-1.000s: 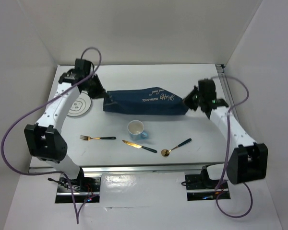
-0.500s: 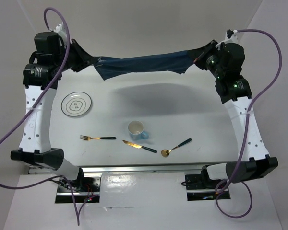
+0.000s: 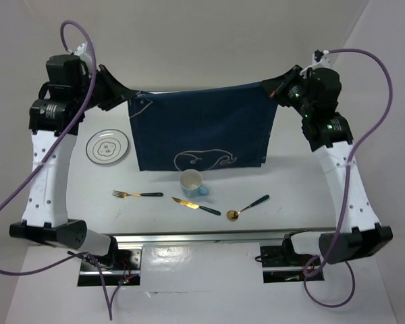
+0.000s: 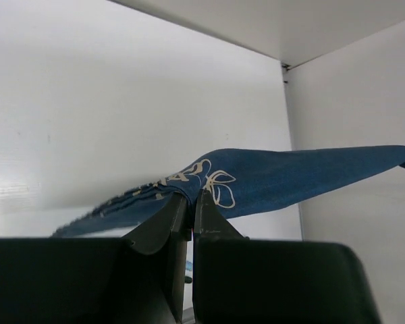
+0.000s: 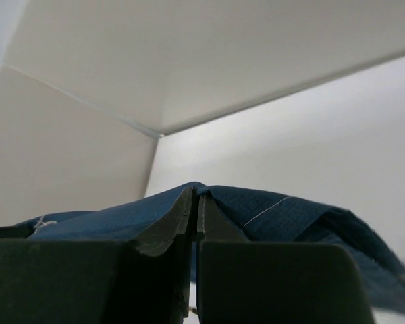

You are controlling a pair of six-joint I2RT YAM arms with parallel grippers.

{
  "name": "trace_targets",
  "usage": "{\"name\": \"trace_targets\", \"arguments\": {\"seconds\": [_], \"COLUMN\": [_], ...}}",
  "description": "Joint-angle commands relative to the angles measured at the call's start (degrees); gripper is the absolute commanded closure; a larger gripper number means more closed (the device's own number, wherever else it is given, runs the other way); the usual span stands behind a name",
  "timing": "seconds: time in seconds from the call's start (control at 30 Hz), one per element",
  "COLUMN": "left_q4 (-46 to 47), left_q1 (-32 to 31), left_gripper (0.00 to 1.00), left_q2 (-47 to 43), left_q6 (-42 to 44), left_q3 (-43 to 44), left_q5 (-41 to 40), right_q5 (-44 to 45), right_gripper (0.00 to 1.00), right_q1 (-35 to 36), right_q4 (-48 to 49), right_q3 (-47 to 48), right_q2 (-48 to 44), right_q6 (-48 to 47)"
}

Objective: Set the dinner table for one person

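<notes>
A navy blue placemat (image 3: 199,131) with white whale drawings hangs spread flat in the air above the back of the white dinner table (image 3: 290,196). My left gripper (image 3: 127,96) is shut on its top left corner, and the cloth shows in the left wrist view (image 4: 270,175). My right gripper (image 3: 273,90) is shut on its top right corner, and the cloth shows in the right wrist view (image 5: 270,212). On the table lie a plate (image 3: 107,146), a fork (image 3: 136,194), a light blue mug (image 3: 192,182), a knife (image 3: 196,206) and a spoon (image 3: 248,207).
The placemat's lower edge hangs just behind the mug. White walls enclose the table at the back and both sides. A metal rail (image 3: 202,236) runs along the front edge, with both arm bases below it.
Both arms lifted the placemat off the table. It went from a bunched strip to a twisted band, and now hangs unfolded as a flat sheet between the two raised grippers.
</notes>
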Motion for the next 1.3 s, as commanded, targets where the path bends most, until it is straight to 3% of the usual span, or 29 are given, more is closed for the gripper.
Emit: {"name": "trace_targets", "arguments": {"seconds": [0.0, 0.23, 0.3, 0.33, 0.37, 0.4, 0.47, 0.53, 0.57, 0.6, 0.73, 0.77, 0.83, 0.9, 1.07, 1.27], "left_q4": [2.3, 5.0, 2.7, -1.0, -3.0, -4.4, -2.9, 0.7, 1.9, 2.8, 1.0, 0.2, 0.2, 1.0, 4.7, 7.2], "left_q1": [2.1, 1.4, 1.4, 1.4, 1.4, 1.4, 0.9, 0.9, 0.9, 0.9, -0.5, -1.2, -1.8, -2.4, -2.4, -2.4], "left_gripper": [1.0, 0.97, 0.7, 0.53, 0.3, 0.22, 0.19, 0.18, 0.2, 0.27, 0.54, 0.7, 0.76, 0.76, 0.77, 0.83], "left_q2": [6.7, 30.1, 36.8, 40.2, 43.3, 47.2, 47.3, 42.0, 40.4, 38.2, 36.4, 36.4, 35.8, 34.6, 33.2, 33.8], "left_q6": [1.8, 1.2, 1.7, 2.4, 2.4, 2.9, 3.5, 4.0, 4.1, 4.9, 6.7, 7.3, 8.1, 9.4, 8.9, 6.0], "left_q3": [-2.0, 6.5, 16.4, 20.4, 24.5, 29.1, 26.8, 15.8, 12.4, 7.1, -1.1, -2.4, -7.3, -11.3, -23.0, -28.9], "left_q5": [-6.4, -12.4, -13.0, -13.0, -12.2, -11.3, -11.3, -11.3, -11.3, -11.9, -14.5, -15.2, -15.2, -15.8, -15.8, -13.4], "right_q5": [6.1, 4.6, 4.1, 4.1, 4.1, 4.1, 3.6, 2.6, 2.1, 1.2, -1.6, -2.3, -2.3, -2.3, -2.3, -1.8], "right_gripper": [1.0, 1.0, 0.73, 0.59, 0.43, 0.25, 0.23, 0.23, 0.25, 0.35, 0.72, 0.85, 0.96, 1.0, 1.0, 1.0], "right_q1": [-1.3, -1.3, -1.3, -1.8, -1.8, -1.8, -1.8, -1.8, -1.8, -1.8, -1.3, -0.8, -0.2, 0.3, 1.6, 1.6], "right_q4": [3.4, 9.6, 6.1, 3.6, -0.4, -2.0, -3.0, -0.7, 0.5, 0.5, 2.2, 2.2, 2.9, 2.9, 2.8, 2.1], "right_q3": [-2.3, 1.7, 10.7, 14.4, 17.8, 22.3, 22.4, 16.8, 14.5, 9.6, -3.3, -5.8, -12.9, -16.1, -23.3, -24.8], "right_q2": [7.6, 29.4, 36.1, 42.4, 44.7, 46.3, 47.3, 45.8, 43.7, 42.8, 37.8, 36.9, 34.1, 33.0, 30.2, 31.5], "right_q6": [-2.7, -4.3, -5.0, -5.0, -5.7, -5.7, -6.4, -7.2, -7.2, -7.2, -8.0, -8.0, -8.0, -8.0, -8.5, -8.5]}}
